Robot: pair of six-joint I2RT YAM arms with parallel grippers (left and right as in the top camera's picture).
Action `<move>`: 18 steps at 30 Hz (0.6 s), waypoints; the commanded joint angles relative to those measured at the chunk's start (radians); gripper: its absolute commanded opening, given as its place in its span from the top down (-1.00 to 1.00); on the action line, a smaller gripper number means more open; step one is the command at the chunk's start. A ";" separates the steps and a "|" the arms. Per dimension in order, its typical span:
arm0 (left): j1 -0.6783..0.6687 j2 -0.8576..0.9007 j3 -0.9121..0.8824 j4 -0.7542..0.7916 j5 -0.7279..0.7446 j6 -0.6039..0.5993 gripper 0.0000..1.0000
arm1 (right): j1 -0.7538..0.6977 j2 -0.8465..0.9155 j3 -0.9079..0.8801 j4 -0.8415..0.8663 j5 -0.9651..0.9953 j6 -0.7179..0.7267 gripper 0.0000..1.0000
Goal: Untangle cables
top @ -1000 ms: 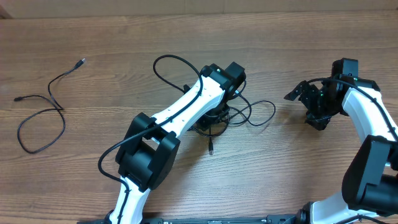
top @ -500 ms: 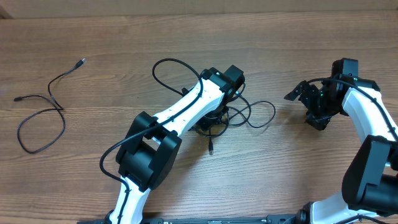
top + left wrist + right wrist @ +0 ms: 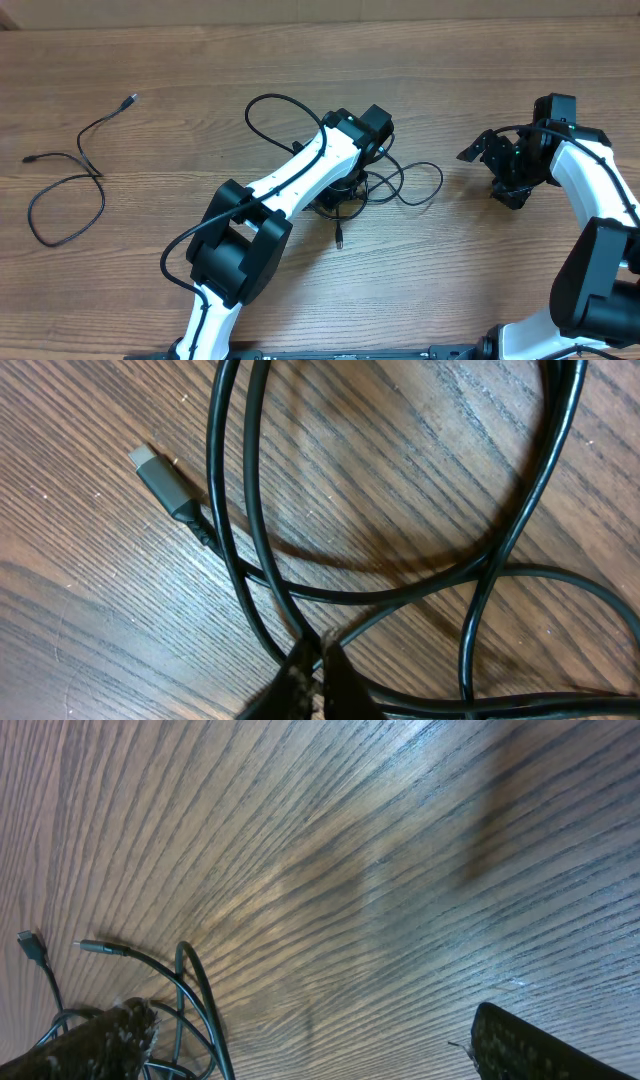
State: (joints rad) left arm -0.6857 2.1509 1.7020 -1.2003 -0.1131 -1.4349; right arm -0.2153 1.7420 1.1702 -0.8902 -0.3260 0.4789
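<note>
Up top, the tangle [image 3: 408, 186] of cables sits mid-table [image 3: 300, 60] under the left gripper [image 3: 345, 192]; a lone cable [image 3: 79, 148] lies far left. Left wrist: its fingers [image 3: 290, 685] pinch the tangle, near a plug [image 3: 160, 475]. Right wrist: the right gripper [image 3: 310, 1050] gapes wide, holding nothing.

all i had besides the job was the wooden table [image 3: 150, 290], brown, its grain running across my overhead view. right under the left gripper [image 3: 312, 678] the surface showed dark grain lines and small pale flecks. ahead of the right gripper [image 3: 315, 1045] the top caught a bright sheen, crossed by a soft dark shadow. far beyond both, a paler tan strip [image 3: 300, 10] edged the table; i couldn't tell what it was.
</note>
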 commanded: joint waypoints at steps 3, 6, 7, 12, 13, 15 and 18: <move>-0.003 0.017 -0.007 -0.003 -0.025 -0.009 0.56 | -0.001 0.003 -0.002 0.006 -0.005 0.007 -1.00; -0.002 0.017 -0.007 -0.003 -0.024 -0.009 0.55 | -0.001 0.003 -0.002 0.006 -0.005 0.007 -1.00; -0.002 0.017 -0.007 -0.003 -0.024 -0.009 0.53 | -0.001 0.003 -0.002 0.006 -0.005 0.007 -1.00; -0.005 0.019 -0.007 0.000 -0.024 -0.010 0.28 | -0.001 0.003 -0.002 0.006 -0.005 0.007 -1.00; -0.005 0.020 -0.007 0.003 -0.024 -0.010 0.28 | -0.001 0.003 -0.002 0.006 -0.005 0.007 -1.00; -0.005 0.021 -0.016 0.021 -0.024 -0.010 0.32 | -0.001 0.003 -0.002 0.006 -0.005 0.007 -1.00; -0.005 0.021 -0.043 0.051 -0.004 -0.010 0.54 | -0.001 0.003 -0.002 0.006 -0.005 0.007 -1.00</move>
State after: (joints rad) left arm -0.6857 2.1509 1.6939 -1.1656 -0.1158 -1.4414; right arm -0.2157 1.7420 1.1702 -0.8898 -0.3260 0.4789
